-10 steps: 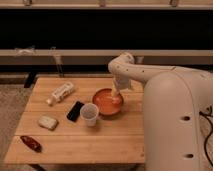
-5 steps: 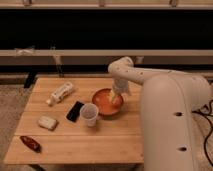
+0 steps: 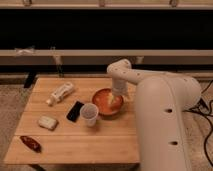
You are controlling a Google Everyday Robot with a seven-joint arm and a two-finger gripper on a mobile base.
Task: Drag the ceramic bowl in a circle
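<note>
Ceramic bowl (image 3: 102,103) sits right of centre on the wooden table (image 3: 80,147), its left rim just beside the white cup (image 3: 89,114). Against the earlier views it has hardly shifted, if at all. Gripper (image 3: 116,99) has dropped a little lower and is now down inside the bowl's right half, jaws spread wide, clasping nothing visible. Judgement: contact is being set against the inner wall; the circular drag looks not yet begun. Cup stands close, a collision risk on any leftward sweep.

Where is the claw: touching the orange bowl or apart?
Cannot tell. The camera view shows the claw low over the bowl, right of centre; no plain contact or gap.
</note>
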